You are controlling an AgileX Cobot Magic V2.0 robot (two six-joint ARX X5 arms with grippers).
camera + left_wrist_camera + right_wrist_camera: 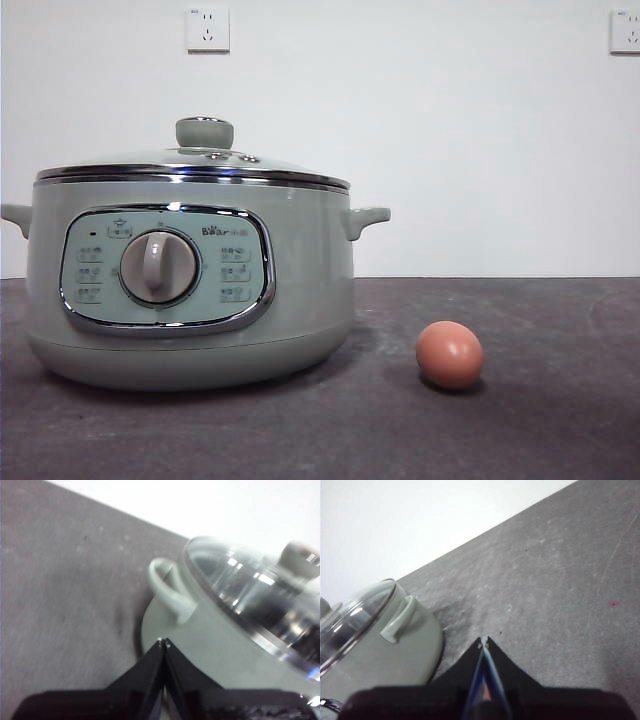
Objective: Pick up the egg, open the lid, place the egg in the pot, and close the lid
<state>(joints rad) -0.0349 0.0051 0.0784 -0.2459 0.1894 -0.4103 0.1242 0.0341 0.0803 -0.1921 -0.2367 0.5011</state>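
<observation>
The egg (pixel 449 354) is seen lying on its side on the dark table (pixel 540 420), just beside the pot (pixel 190 290) but not touching it, on the side of one pot handle (pixel 365 219). It is judged to be light, stiff and fragile, with a smooth matte shell that can slip or roll away. It should probably be taken across its short middle, with soft pressure, so that the shell is not cracked. In the right wrist view only a small orange spot is seen between the jaws, so the egg cannot be placed from there.

The lid (pixel 195 165) is closed on the pot. It is made of glass with a chrome rim, so it is judged to be heavier than the egg and also breakable. The knob (pixel 204 132) on its top is the natural place to hold it.

The left gripper (pixel 163 642) is held above the table near the pot's other handle (pixel 167 587), and its jaws are pressed together on nothing. The right gripper (pixel 483 641) is also held over the table, beside the pot, with its jaws pressed together.

Nothing is seen between the egg and the grippers. Only the pot wall stands close by. Two wall sockets (pixel 207 29) are seen behind, well apart from the work.
</observation>
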